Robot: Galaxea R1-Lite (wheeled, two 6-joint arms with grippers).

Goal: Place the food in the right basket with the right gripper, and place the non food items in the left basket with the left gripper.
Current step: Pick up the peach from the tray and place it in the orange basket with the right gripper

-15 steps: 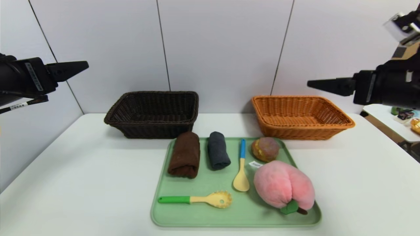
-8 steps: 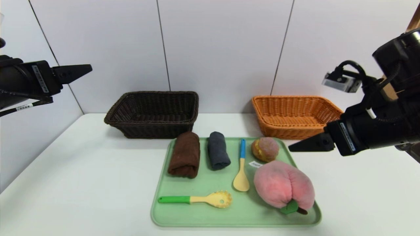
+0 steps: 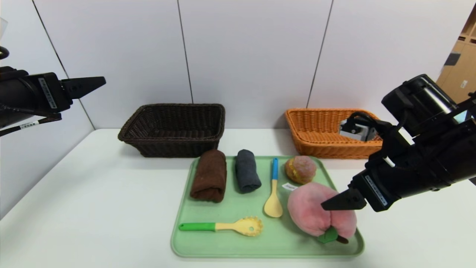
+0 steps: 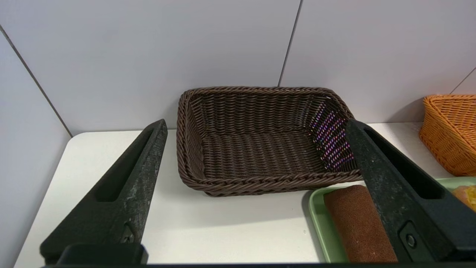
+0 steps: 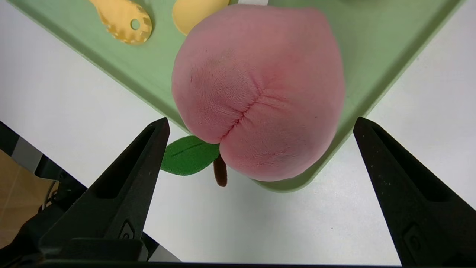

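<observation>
A green tray (image 3: 230,245) holds a brown rolled towel (image 3: 209,175), a dark grey rolled towel (image 3: 247,171), a blue-handled spoon (image 3: 274,190), a green-handled slotted spoon (image 3: 223,226), a bun (image 3: 300,169) and a pink plush peach (image 3: 316,212). My right gripper (image 3: 329,204) is open and hovers just above the peach's near right side; the peach (image 5: 256,89) lies ahead of its fingertips, apart from them. My left gripper (image 3: 98,80) is open, raised at the far left, with the dark brown basket (image 4: 256,137) before it. The orange basket (image 3: 334,130) stands back right.
The dark brown basket (image 3: 174,128) stands at the back left of the white table (image 3: 93,208), just behind the tray. The wall rises directly behind both baskets. The table's near edge shows in the right wrist view (image 5: 55,163).
My right arm has swung down from high at the far right to just above the peach. My left gripper has shifted very slightly. The objects on the tray have not moved.
</observation>
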